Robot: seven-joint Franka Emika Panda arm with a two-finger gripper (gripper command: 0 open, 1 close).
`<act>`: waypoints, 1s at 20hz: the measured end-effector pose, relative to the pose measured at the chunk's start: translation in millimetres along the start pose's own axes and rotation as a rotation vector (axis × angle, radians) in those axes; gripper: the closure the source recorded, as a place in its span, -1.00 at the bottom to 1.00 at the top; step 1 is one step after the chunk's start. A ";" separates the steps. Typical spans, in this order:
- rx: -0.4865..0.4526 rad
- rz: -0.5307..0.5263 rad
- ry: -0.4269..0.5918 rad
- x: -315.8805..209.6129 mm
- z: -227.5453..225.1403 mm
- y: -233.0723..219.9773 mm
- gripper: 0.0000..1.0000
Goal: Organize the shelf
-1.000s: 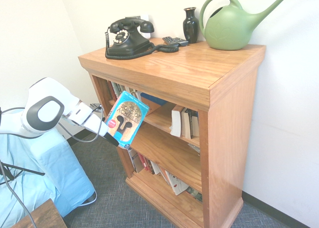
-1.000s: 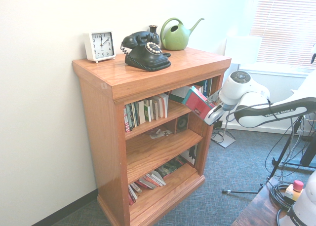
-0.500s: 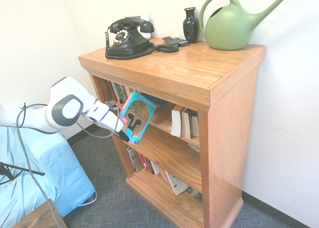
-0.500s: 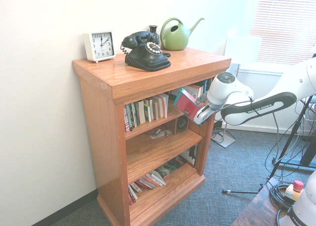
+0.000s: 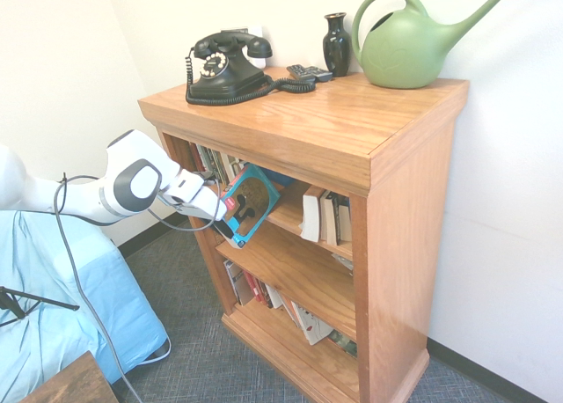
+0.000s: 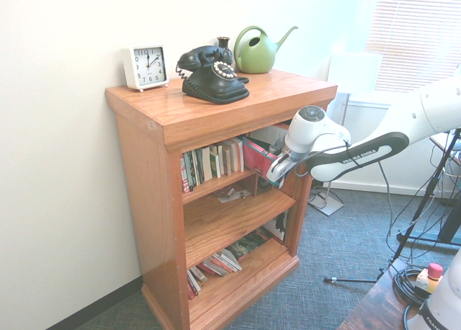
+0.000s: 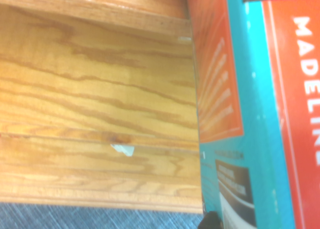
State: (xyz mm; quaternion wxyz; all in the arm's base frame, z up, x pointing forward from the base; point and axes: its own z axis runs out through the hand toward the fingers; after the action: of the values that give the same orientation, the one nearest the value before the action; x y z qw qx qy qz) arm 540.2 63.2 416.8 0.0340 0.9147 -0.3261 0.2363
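- My claw (image 5: pixel 230 230) is clenched on a teal book (image 5: pixel 249 202), gripping it by its lower corner; the second exterior view shows the same grip from the other side (image 6: pixel 276 174), where the book (image 6: pixel 256 157) shows red.
- The book tilts up and away from the claw, its upper part already inside the top tier of the shelf (image 5: pixel 369 148).
- In the wrist view the book (image 7: pixel 250 104) fills one side, teal with an orange panel and white letters reading "MADELIN"; beside it I see oak boards of the shelf (image 7: pixel 95 89) and a small scrap of paper (image 7: pixel 122 149) on one board.
- The shelf stands straight ahead of the claw, against a white wall, on grey-blue carpet (image 5: pixel 211 359).
- Beyond the claw, rows of upright books (image 6: pixel 212 161) fill the far part of the top tier; more books (image 5: pixel 303 319) lean in the bottom tier below it.
- Above the claw, on the top board, sit a black rotary phone (image 5: pixel 224 66), a dark vase (image 5: pixel 336 44), a green watering can (image 5: pixel 413 42) and, seen from the other side, a white clock (image 6: pixel 145 66).
- The white arm (image 5: pixel 132 183) reaches in level from the open side of the room, wrist angled downward toward the shelf's front edge.
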 end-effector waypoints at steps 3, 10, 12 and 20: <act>0.018 -0.004 0.032 -2.5 6.8 -3.1 1.00; 0.062 0.034 0.051 -6.2 19.6 -9.2 1.00; 0.068 0.032 0.061 -1.2 20.5 -12.4 1.00; 0.087 0.017 0.124 5.7 27.3 -25.9 1.00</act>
State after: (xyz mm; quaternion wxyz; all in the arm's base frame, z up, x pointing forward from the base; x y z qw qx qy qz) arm 571.2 74.4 397.5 0.0125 0.8961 -0.3207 0.3065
